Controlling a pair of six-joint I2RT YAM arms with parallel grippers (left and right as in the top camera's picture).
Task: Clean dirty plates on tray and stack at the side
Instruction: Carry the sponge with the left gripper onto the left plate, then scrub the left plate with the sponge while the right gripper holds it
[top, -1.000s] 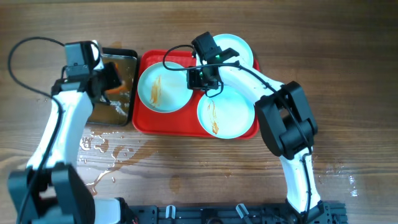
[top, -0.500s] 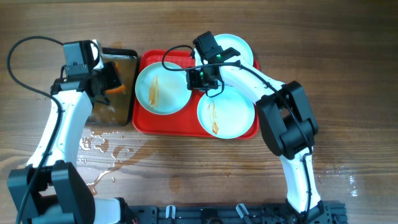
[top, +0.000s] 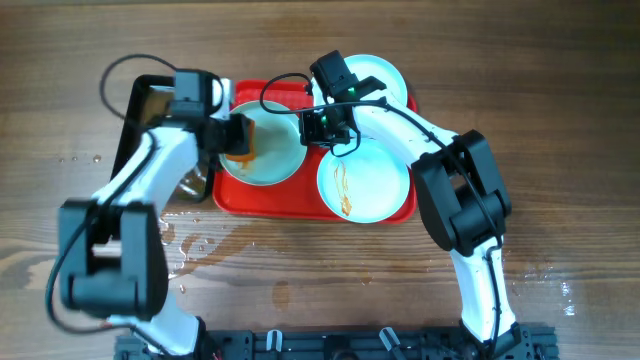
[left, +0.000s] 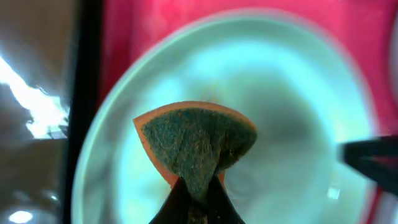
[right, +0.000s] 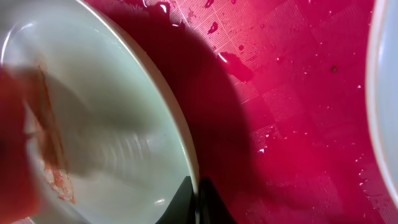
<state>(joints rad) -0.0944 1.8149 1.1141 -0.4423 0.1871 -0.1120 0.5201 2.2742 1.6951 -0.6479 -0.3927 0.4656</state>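
Left pincer (top: 238, 140) moved sponge (left: 196, 140) onto one of three plates (top: 365, 185).

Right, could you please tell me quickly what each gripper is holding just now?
Left gripper: shut on the sponge, over a plate.
Right gripper: shut on that plate's rim.

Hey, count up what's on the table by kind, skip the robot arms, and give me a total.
Plates: 3
Red tray: 1
Black pan: 1
Sponge: 1
Total: 6
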